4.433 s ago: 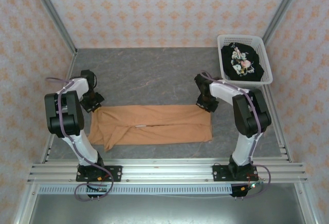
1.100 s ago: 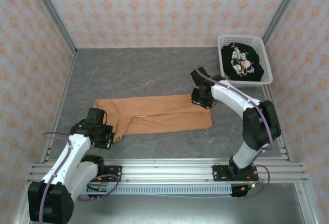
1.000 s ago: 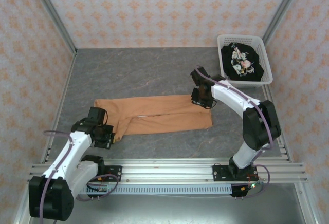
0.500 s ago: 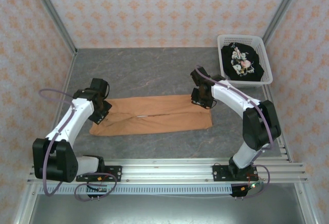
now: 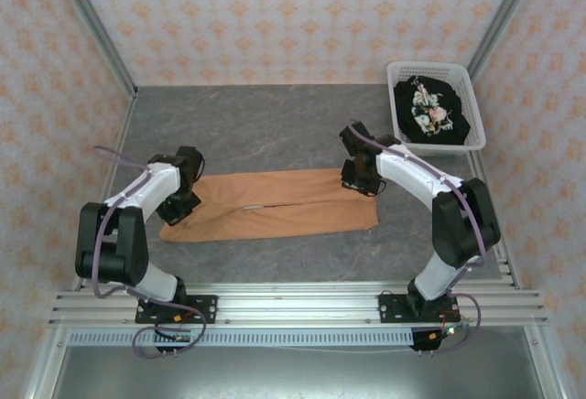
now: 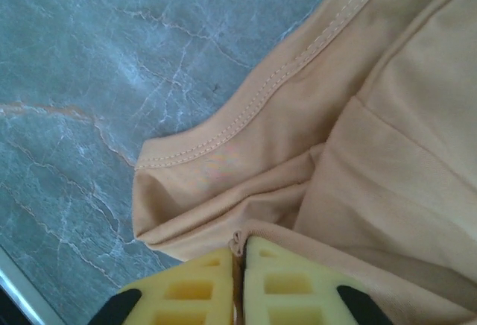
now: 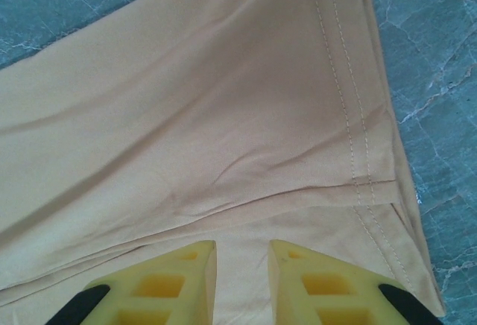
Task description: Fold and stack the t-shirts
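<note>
The light orange-tan t-shirt (image 5: pixel 275 205) lies as a long folded strip across the middle of the grey table. My left gripper (image 5: pixel 180 203) is at its left end. In the left wrist view the yellow fingers (image 6: pixel 190 291) are shut on a small pinch of the t-shirt's (image 6: pixel 387 139) rumpled edge, at the left gripper (image 6: pixel 240 256). My right gripper (image 5: pixel 363 182) rests at the strip's far right corner. In the right wrist view this right gripper (image 7: pixel 242 258) stands open over the flat cloth (image 7: pixel 209 116), near the stitched hem. The black floral t-shirt (image 5: pixel 430 111) sits in the basket.
The white lattice basket (image 5: pixel 428 65) stands at the back right corner. Bare grey marbled table (image 5: pixel 256 124) stretches behind the shirt. Patterned walls and metal rails close in both sides, and the rail with both arm bases runs along the front.
My left arm has swung from the front left up to the shirt's left end, dragging the loose corner with it. That end now lies doubled over. The right arm has risen a little and shifted.
</note>
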